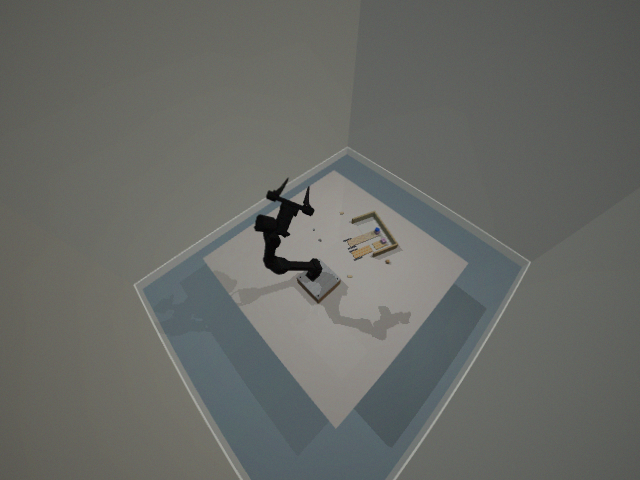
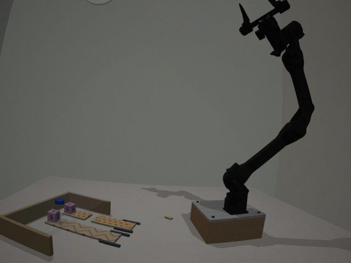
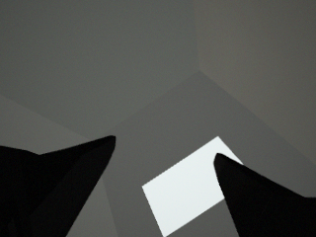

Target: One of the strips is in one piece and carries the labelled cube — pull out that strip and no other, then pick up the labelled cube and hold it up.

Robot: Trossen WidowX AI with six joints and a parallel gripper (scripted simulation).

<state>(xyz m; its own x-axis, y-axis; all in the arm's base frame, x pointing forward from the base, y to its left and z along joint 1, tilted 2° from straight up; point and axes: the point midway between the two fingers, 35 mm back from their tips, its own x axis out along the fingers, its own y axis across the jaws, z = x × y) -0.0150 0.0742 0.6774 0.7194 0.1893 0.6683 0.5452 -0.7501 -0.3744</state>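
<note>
Zigzag-patterned strip [image 2: 83,228] lies lengthwise out of the tray's [image 2: 25,232] open side.

top: high, far | exterior: low, near | wrist: seemingly upward

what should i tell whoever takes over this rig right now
Gripper: open, empty, raised high and pointing up, far from the strips.
Things: inside the three-sided wooden fence, the zigzag strip lies in one piece and carries a purple S cube. The dotted strip is in two pieces, with the second S cube on its far piece.
Done: nothing visible.
Left: pull the zigzag strip out, then lift its cube.
</note>
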